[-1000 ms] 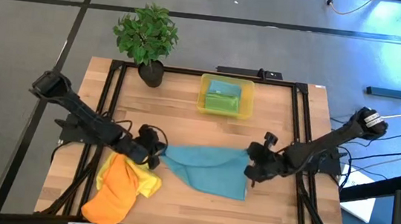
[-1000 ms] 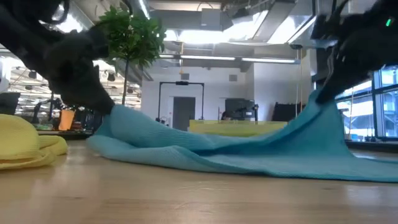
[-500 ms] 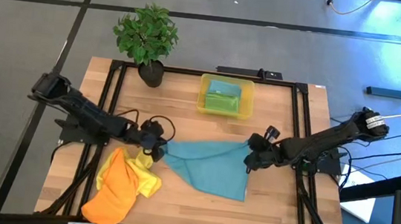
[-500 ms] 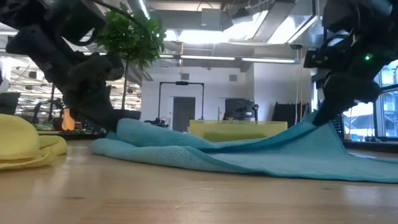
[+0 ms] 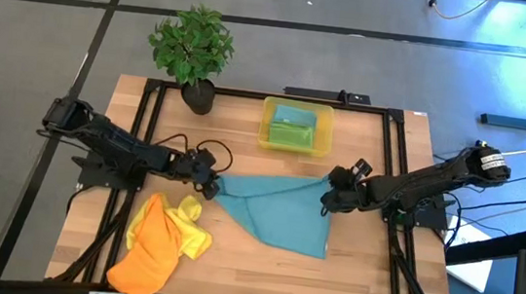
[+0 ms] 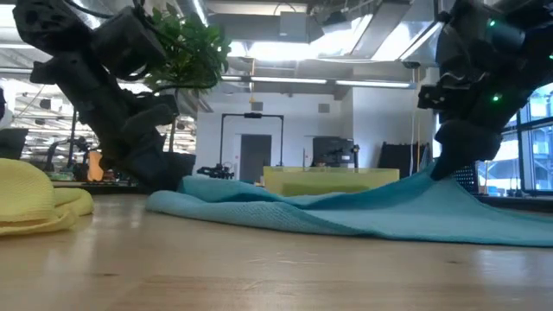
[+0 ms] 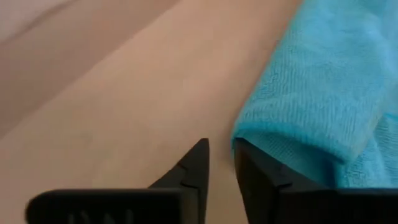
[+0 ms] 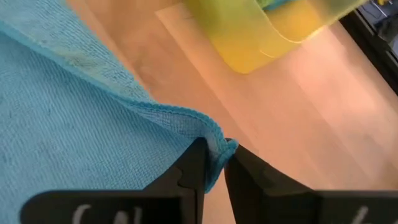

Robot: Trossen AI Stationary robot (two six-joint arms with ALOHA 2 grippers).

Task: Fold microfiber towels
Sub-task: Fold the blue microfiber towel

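A teal-blue towel (image 5: 276, 207) lies spread in the middle of the table, its near corner pointing to the front edge. My left gripper (image 5: 212, 187) is at its left corner, slightly open. Bare table shows between its fingers (image 7: 221, 158), and the towel's folded edge (image 7: 273, 134) lies just beside one fingertip. Whether they touch I cannot tell. My right gripper (image 5: 326, 199) is slightly open around the towel's right corner. An orange towel (image 5: 148, 257) and a yellow towel (image 5: 190, 237) lie crumpled at the front left. My right gripper has the teal-blue towel's right corner (image 8: 217, 146) between its two fingertips, at the hemmed edge. The fingers slant down from the table's right side. That corner (image 6: 436, 173) is held a little above the table, and the cloth slopes down from it to the wood.
A translucent yellow bin (image 5: 267, 128) with a folded green towel (image 5: 292, 129) stands at the far middle. A potted plant (image 5: 193, 52) is at the far left corner. Bare wood lies in front of the teal-blue towel.
Both grippers have moved toward the table's far edge and sunk, dragging the teal-blue towel's left and right corners with them. The towel's left end, earlier raised at my left gripper, now lies on the table. Its near corner has stayed put.
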